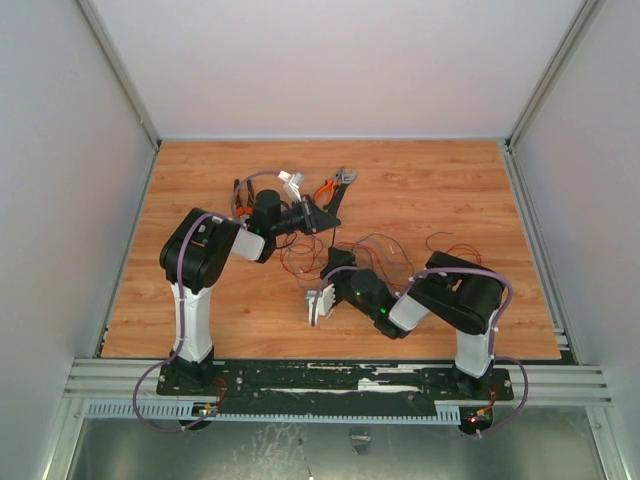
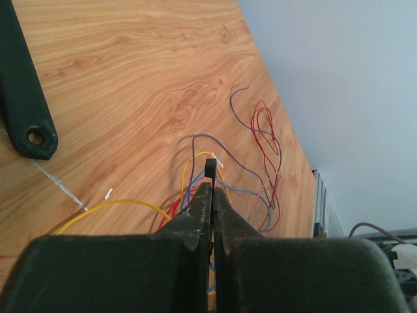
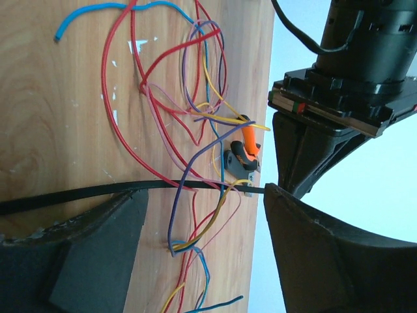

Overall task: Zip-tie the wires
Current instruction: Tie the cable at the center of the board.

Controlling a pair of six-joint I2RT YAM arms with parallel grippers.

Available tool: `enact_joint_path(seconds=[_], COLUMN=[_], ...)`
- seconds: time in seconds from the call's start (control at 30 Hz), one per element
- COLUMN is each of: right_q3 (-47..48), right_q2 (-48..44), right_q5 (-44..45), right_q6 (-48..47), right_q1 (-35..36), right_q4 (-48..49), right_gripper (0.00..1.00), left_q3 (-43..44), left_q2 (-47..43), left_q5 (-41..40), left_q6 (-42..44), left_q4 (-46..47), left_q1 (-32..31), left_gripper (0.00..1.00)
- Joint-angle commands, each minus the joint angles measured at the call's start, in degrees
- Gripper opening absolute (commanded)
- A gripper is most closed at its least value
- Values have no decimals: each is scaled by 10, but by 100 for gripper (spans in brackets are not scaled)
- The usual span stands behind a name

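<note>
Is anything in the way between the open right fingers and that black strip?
Nothing solid: the zip tie lies right across the tips of the open right fingers; only loose wires cross it there.

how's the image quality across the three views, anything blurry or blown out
Left wrist: table grain sharp, the left claw dark and soft up close. Right wrist: the wires and the zip tie crisp, the right claw blurred, backdrop at right washed out pale. Top external: even light, faint shadows, wires barely resolved.

table (image 1: 450, 190): wooden | orange-handled pliers (image 1: 327, 187): lying flat, far middle | dark-handled tool (image 1: 240, 200): left of pliers
</note>
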Motion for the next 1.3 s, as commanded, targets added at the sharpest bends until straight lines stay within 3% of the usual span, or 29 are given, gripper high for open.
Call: enact_joint_path(seconds=[0.0,0.87,1.03,1.27], right_q3=[1,-12,-12,-3], right_q2=[-11,6,-4,-47], right_q5=[-1,30,30,19], right_q6=[-3,-5,8,75], right_q1=[15,66,69,71], right_q4=[-8,4,-4,-71], right_gripper=[72,57,42,8], left_q3=[14,16,16,17], left_q2=[-6,-5,-4,-5], left_q5=[10,12,12,22], left_q6=[15,15,16,23], left_q4=[-4,-9,-11,-12], left_q1=[1,1,1,1], left_gripper=[0,0,0,0])
